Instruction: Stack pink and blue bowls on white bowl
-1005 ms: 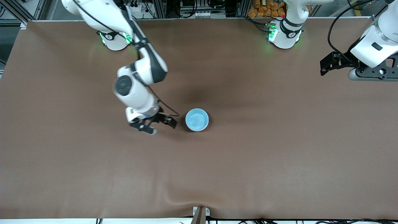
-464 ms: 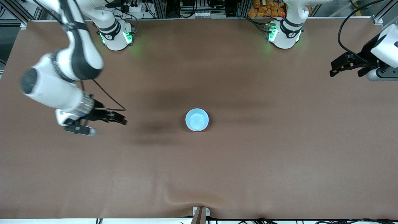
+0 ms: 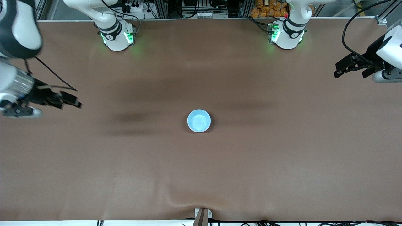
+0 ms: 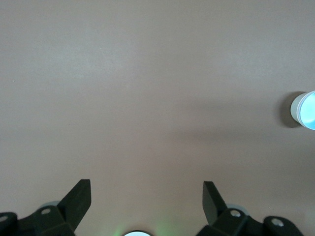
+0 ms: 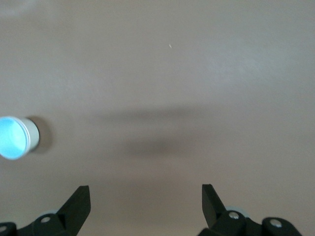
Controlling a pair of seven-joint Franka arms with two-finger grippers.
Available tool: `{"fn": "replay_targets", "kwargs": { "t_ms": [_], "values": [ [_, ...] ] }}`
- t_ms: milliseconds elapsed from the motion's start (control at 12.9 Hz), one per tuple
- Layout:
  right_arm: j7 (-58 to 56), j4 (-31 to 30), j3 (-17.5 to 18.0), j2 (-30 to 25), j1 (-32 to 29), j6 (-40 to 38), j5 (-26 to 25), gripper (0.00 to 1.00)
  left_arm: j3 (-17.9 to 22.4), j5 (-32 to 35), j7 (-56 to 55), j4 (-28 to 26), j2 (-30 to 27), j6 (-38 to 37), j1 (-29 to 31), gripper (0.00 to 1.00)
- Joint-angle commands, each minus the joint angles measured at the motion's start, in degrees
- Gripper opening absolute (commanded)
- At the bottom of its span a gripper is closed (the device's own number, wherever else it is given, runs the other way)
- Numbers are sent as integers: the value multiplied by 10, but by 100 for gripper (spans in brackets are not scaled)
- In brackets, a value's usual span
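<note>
A light blue bowl (image 3: pixel 198 121) stands upright at the middle of the brown table. It also shows in the left wrist view (image 4: pixel 305 109) and the right wrist view (image 5: pixel 15 137), where a pale white wall shows under its blue rim. No pink bowl is in view, and I cannot tell if a separate white bowl sits under the blue one. My right gripper (image 3: pixel 73 100) is open and empty, over the right arm's end of the table (image 5: pixel 145 194). My left gripper (image 3: pixel 337 69) is open and empty, over the left arm's end (image 4: pixel 146 189).
The two arm bases (image 3: pixel 116 34) (image 3: pixel 287 33) stand along the table edge farthest from the front camera. A small bracket (image 3: pixel 201 215) sits at the nearest edge, where the cloth has a ripple. Orange objects (image 3: pixel 270 9) lie off the table past the bases.
My right arm has swung away from beside the blue bowl out to its own end of the table. My left gripper has drawn back slightly. The bowl has not moved.
</note>
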Motion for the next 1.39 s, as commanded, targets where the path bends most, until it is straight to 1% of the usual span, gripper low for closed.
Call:
{"fn": "replay_targets", "kwargs": {
  "t_ms": [0,77,155,309,541,1159,1314],
  "values": [
    [11,95,20,-5,-11,-106,-71,100,-1,-6,-6,0,-3,-1,10,100],
    [28,122,27,-5,-14,-137,-88,100,-1,-6,-4,1,-3,-1,17,100],
    [44,129,40,-5,-22,-156,-92,100,-2,-6,-4,0,-3,-1,20,100],
    [82,131,57,-7,-34,-173,-92,100,-2,-6,-4,0,-3,-1,20,100],
    [127,145,94,-7,-63,-196,-91,100,-2,-6,-2,1,-2,-1,20,100],
    [125,147,93,-16,-60,-189,-97,100,-3,-1,2,5,5,-1,18,100],
    [119,147,92,-16,-60,-184,-99,100,-6,10,3,6,4,0,18,100]
  ]
}}
